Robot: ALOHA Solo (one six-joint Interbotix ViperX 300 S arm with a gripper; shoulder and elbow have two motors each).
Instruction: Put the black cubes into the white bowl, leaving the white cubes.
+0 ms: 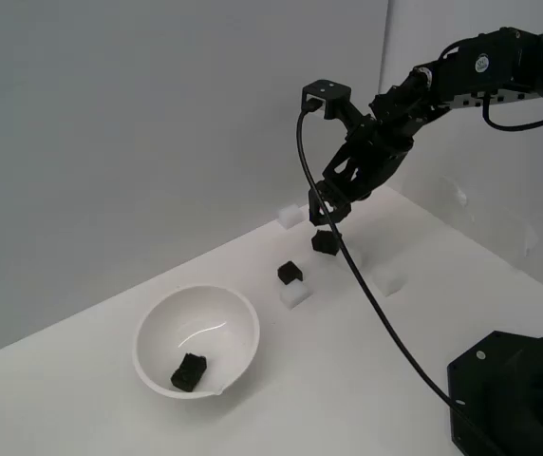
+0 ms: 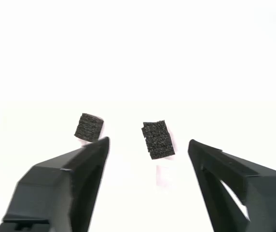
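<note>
Sitting toward the exterior view's left on the white table (image 1: 82, 399), the white bowl (image 1: 162, 328) holds one black cube (image 1: 189, 371), resting low on the inner wall near the rim closest to the camera. You can see nothing else in it.

Count of black cubes: three. One in the bowl; a second black cube (image 1: 290, 274) on the table to the exterior view's right of the bowl; a third black cube (image 1: 325, 242) farther back, just below the pincer. In the wrist view the two free ones show as rough dark squares (image 2: 89, 127) and (image 2: 158, 139), apart from each other.

Count of white cubes you can make out: three for certain. One white cube (image 1: 294, 294) sits just in front of the second black cube, nearly touching it. Another white cube (image 1: 291, 215) lies at the back by the wall. A third white cube (image 1: 390, 281) sits to the exterior view's right, faint against the table. A further one near the third black cube cannot be confirmed.

Pincer (image 1: 324, 211): your gripper (image 2: 148, 145) hangs above the third black cube, jaws spread wide, gripping nothing. In the wrist view that cube lies between the two fingers (image 2: 65, 186), touching neither.
</note>
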